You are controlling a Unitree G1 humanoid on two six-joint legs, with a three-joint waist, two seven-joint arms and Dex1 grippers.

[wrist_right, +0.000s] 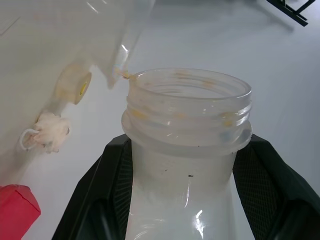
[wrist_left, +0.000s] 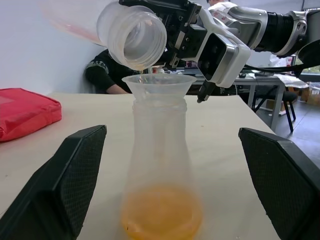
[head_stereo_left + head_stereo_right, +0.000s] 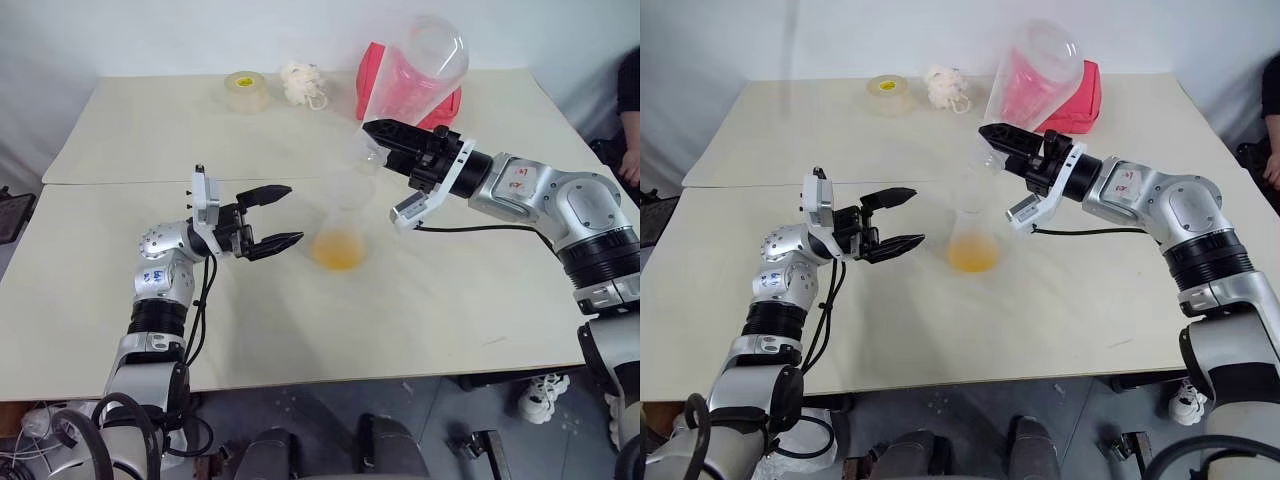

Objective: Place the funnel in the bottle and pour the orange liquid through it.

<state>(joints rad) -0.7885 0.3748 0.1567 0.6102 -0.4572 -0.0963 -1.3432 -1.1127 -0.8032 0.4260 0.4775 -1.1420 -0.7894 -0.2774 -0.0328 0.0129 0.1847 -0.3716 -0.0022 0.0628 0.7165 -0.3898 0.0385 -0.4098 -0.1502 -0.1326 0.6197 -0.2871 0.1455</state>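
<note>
Funnel [image 2: 159, 84] seated in flask [image 2: 161, 170] mid-table, right claw [image 3: 372, 133] pinching tipped jug [image 3: 415, 75], left claw [image 3: 283, 214] spread beside flask.

Head stereo pair high over the table [image 3: 120, 330]; wrist cameras close, level, left facing the funnel, right the jug's neck.

orange liquid [image 2: 162, 215] was bright yellow-orange, translucent. funnel [image 2: 159, 86] and bottle [image 2: 161, 150] were clear, frosted. pouring jug [image 3: 420, 70] was clear. pouch [image 3: 378, 62] was red. tape roll [image 3: 245, 90] was pale yellow. table [image 3: 450, 300] was cream. gripper fingers [image 2: 65, 185] were black, cross-hatched.
</note>
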